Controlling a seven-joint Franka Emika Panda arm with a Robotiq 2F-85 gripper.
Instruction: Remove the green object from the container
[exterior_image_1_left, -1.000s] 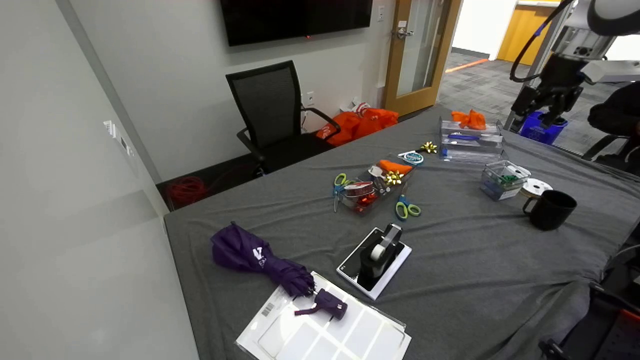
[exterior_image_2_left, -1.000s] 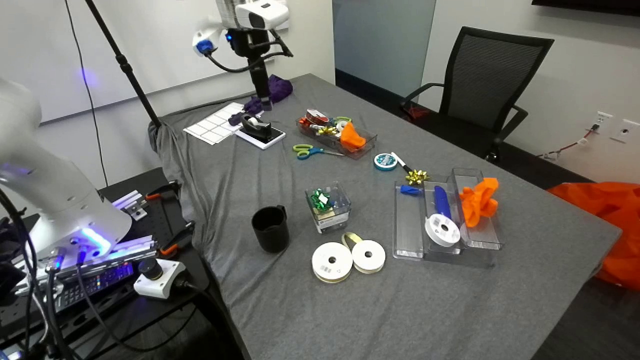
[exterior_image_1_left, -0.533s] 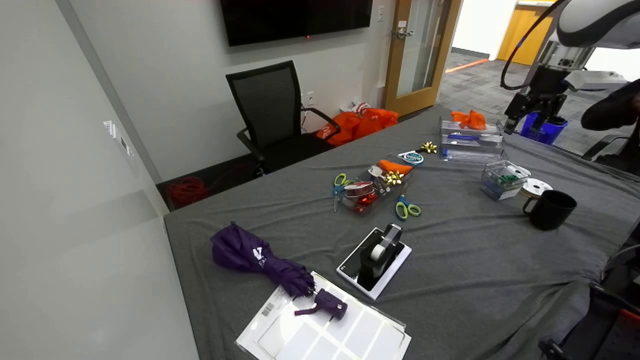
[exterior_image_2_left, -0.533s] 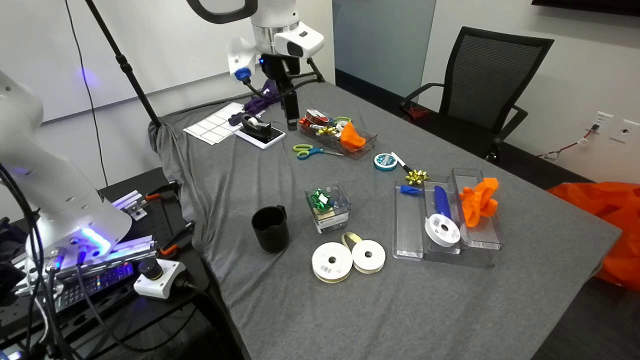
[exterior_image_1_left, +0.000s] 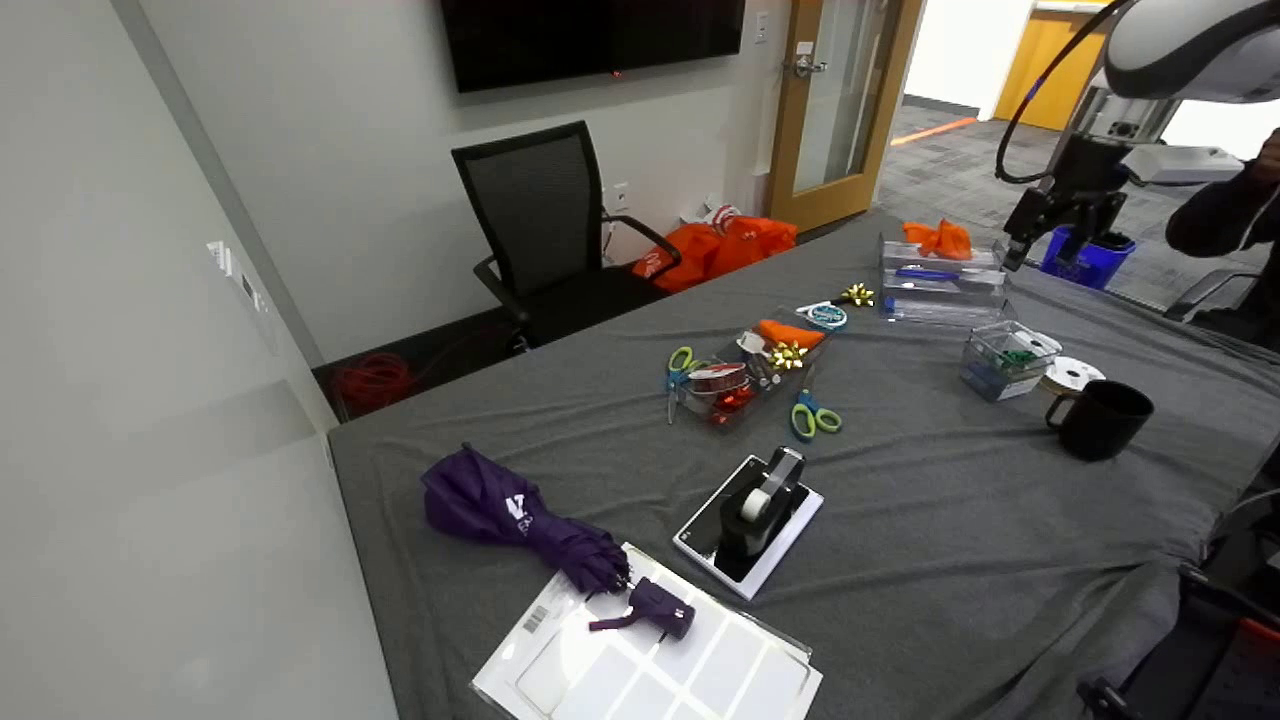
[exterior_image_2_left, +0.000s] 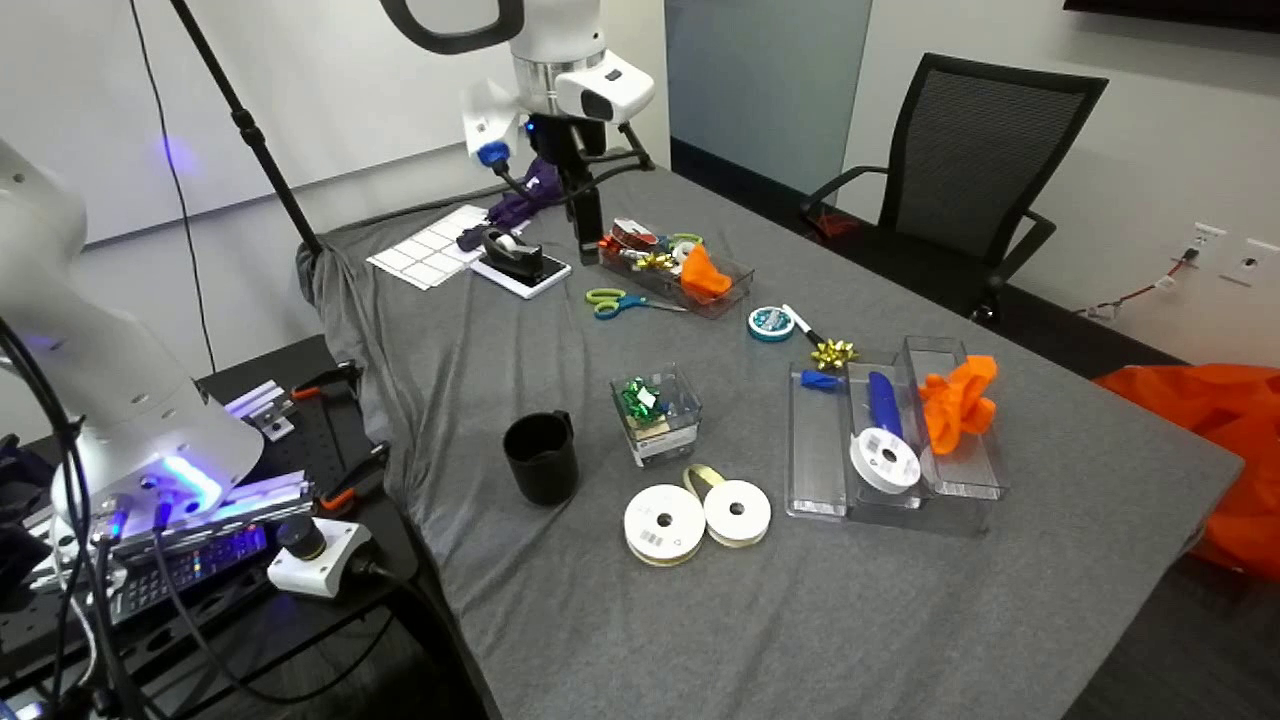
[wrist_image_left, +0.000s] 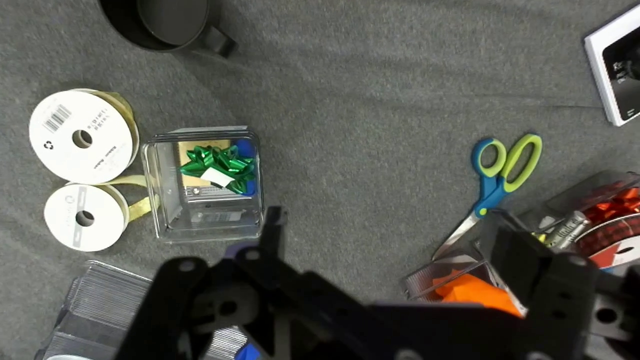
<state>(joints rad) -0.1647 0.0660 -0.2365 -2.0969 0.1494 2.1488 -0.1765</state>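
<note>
Gripper (wrist_image_left: 387, 221): was lowered since earlier, spread wide.
Box (wrist_image_left: 205, 231): green bow (wrist_image_left: 217, 167) was contained.
Tray (exterior_image_2_left: 733, 292): orange piece (exterior_image_2_left: 704, 275) was contained.

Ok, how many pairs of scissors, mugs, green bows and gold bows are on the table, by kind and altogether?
Pairs of scissors: 2
Black mug: 1
Green bow, in the clear container: 1
Gold bows: 2
Total: 6
</note>
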